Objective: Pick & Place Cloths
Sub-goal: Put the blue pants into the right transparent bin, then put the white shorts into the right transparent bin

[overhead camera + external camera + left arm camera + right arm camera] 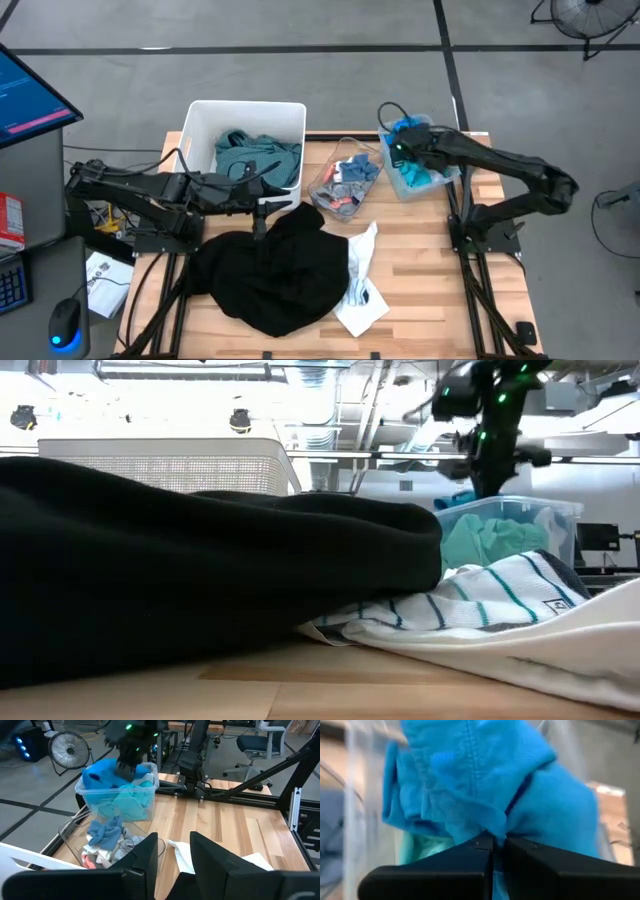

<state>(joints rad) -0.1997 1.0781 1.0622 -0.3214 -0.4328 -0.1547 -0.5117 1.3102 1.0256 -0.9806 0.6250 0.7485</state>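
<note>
The right gripper has its fingers pinched tight on a fold of the bright blue shirt, holding it just over the far clear bin at the table's back right corner, where a pale green cloth already lies. The middle clear bin holds a heap of small socks and pieces, and the white bin on the left holds a teal shirt. Sorting looks partly done. The big black garment lies spread across the table front, with white cloths half under its edge. The left gripper hovers near that black garment, fingers slightly apart and empty.
</note>
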